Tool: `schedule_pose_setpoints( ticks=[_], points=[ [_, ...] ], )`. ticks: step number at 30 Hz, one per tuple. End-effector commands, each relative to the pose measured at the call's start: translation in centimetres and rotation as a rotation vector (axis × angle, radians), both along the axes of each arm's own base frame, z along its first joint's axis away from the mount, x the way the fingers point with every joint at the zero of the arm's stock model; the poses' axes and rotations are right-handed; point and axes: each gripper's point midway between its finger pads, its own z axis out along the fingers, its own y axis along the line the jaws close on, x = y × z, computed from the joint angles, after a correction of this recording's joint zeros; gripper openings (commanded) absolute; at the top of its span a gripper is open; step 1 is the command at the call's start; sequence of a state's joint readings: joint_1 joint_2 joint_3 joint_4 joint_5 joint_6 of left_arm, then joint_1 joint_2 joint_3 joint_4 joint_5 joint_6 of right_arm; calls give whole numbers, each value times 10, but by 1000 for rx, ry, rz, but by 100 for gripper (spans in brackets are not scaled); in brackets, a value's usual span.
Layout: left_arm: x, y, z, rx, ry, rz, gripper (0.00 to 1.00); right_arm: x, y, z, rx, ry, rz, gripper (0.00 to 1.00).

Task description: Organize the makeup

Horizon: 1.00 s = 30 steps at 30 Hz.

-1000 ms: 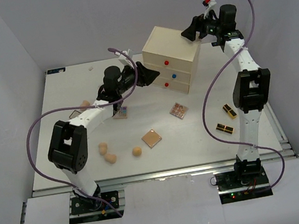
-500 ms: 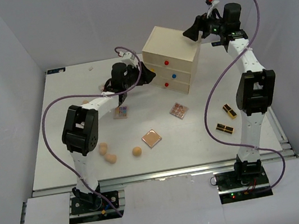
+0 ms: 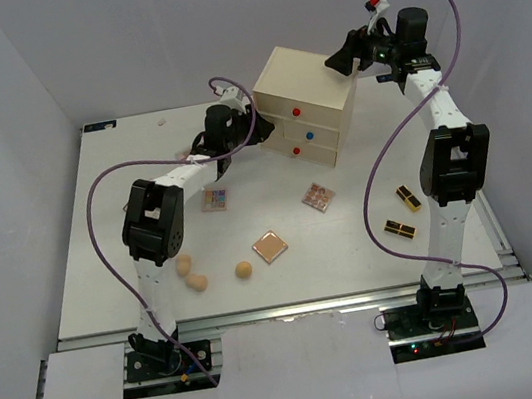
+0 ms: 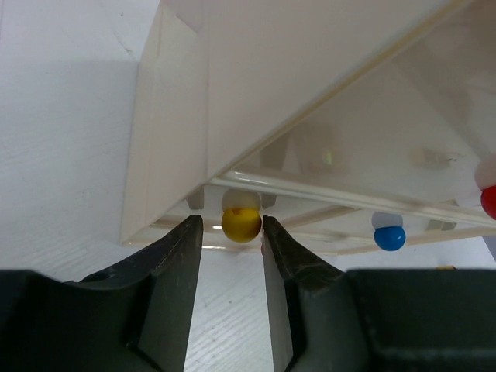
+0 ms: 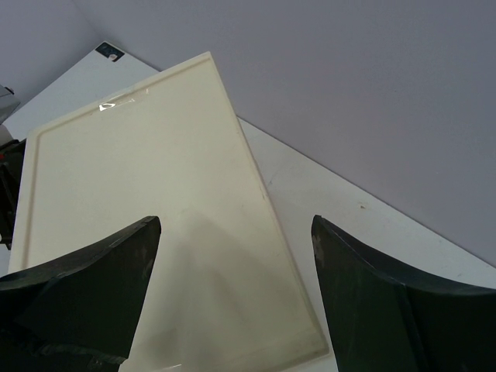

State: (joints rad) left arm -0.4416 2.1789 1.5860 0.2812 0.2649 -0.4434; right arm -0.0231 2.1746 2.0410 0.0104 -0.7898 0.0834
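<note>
**Makeup (image 3: 269,246) scattered on surface (image 3: 354,246)**

Chest (image 3: 303,82) stands near the far edge. Right tool (image 5: 235,223), jaws wide apart, hangs over its top. Left tool (image 4: 231,226), apart, flanks the yellow knob (image 4: 241,224). Compacts (image 3: 318,196) lie centre, sponges (image 3: 196,281) near-left, lipsticks (image 3: 399,229) by the right edge.

White table (image 3: 353,236), plain pale grey walls (image 3: 169,33), cream four-drawer chest (image 3: 302,77)

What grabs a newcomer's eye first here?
The cream four-drawer chest at the back centre of the white table, with both arms at it. The left gripper straddles its round yellow knob, and the right gripper hangs open above its top. In front, tan egg-shaped sponges, square pink compacts and black-and-gold lipstick tubes lie scattered.
</note>
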Motion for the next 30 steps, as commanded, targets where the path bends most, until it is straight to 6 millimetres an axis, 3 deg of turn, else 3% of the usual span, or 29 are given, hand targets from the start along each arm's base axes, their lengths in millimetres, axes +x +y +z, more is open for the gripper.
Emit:
schedule_pose_setpoints(
  ticks=[1,7,16,19,27,30],
  points=[
    [6,-5,22,-18,-34,-4,43,-10,3,27,9,-56,19,85],
    [5,-8,19,-20,-21,-20,38,-11,3,24,11,-47,17,85],
    [-10,-5,23,-30,-18,-37,18,-8,1,17,11,-32,-1,84],
    [-21,-2,18,-28,-7,-50,16,-4,0,14,16,-15,-15,84],
    [-51,4,31,-35,-10,-98,16,7,-7,4,15,21,-71,84],
    [-67,9,24,-31,13,-118,16,9,-9,5,7,14,-84,84]
  ],
)
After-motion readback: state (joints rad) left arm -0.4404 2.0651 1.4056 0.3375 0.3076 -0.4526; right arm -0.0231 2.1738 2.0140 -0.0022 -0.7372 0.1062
